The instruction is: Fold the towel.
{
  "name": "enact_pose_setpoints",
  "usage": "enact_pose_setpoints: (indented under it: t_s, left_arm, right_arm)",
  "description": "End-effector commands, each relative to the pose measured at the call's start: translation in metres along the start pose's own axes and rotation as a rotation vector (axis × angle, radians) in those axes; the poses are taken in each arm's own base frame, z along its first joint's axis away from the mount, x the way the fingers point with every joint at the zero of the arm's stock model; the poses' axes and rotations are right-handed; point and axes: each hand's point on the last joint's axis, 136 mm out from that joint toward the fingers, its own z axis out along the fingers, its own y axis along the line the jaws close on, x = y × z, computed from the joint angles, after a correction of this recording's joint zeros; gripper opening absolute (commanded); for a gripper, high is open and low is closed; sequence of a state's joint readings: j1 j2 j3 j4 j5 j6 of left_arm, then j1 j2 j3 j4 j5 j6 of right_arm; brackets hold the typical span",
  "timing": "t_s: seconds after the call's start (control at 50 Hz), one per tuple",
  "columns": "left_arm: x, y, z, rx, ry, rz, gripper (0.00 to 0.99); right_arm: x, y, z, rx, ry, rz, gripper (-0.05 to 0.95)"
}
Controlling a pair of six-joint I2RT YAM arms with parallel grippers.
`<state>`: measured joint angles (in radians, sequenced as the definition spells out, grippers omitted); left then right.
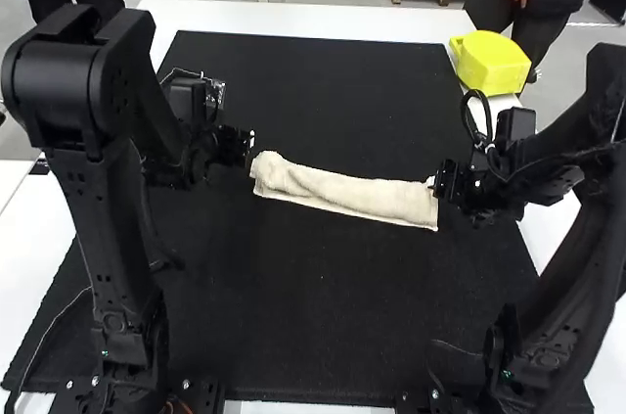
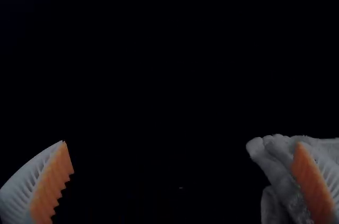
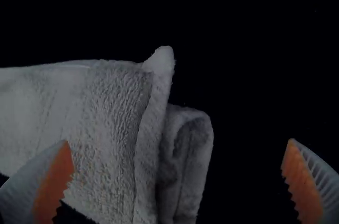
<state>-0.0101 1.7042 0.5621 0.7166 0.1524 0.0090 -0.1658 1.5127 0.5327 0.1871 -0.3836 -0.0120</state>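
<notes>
My left gripper (image 1: 248, 145) is at the strip's left end in the high view, and my right gripper (image 1: 436, 181) is by its right end. The cream towel (image 1: 342, 192) lies as a long, narrow folded strip with a bunched left end. In the left wrist view my left gripper (image 2: 181, 143) is open, one finger over or beside the bunched end of the towel (image 2: 278, 163). My right gripper (image 3: 178, 141) stands open in its wrist view, the layered, folded end of the towel (image 3: 111, 118) showing between and beneath its fingers.
A black mat (image 1: 313, 306) covers most of the white table (image 1: 284, 15). A yellow object (image 1: 491, 62) sits at the far right edge, beyond the right arm. Thin cables lie near the left arm's base.
</notes>
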Motion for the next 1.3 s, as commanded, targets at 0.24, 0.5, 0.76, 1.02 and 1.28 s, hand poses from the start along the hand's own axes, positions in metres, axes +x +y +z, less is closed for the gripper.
enact_pose_setpoints:
  t_s: [0.24,0.5,0.76,1.02,1.28]
  left_arm:
    - [-0.036,0.004,-0.013,-0.001,-0.073,-0.055,0.967]
    - [-0.044,0.003,-0.02,0.006,-0.077,-0.067,0.966]
    - [-0.05,0.001,-0.026,0.012,-0.087,-0.068,0.966]
    - [-0.051,0.0,-0.029,0.013,-0.085,-0.068,0.966]
    - [-0.055,0.0,-0.032,0.013,-0.094,-0.067,0.966]
  right_arm:
    - [-0.004,0.007,0.01,-0.002,0.005,-0.04,0.9]
    - [-0.001,0.02,0.022,-0.006,0.012,-0.083,0.9]
    - [-0.001,0.017,0.032,-0.001,0.018,-0.083,0.9]
    - [0.0,0.015,0.042,0.011,0.022,-0.095,0.9]
    - [0.014,0.021,0.046,-0.036,0.064,-0.095,0.36]
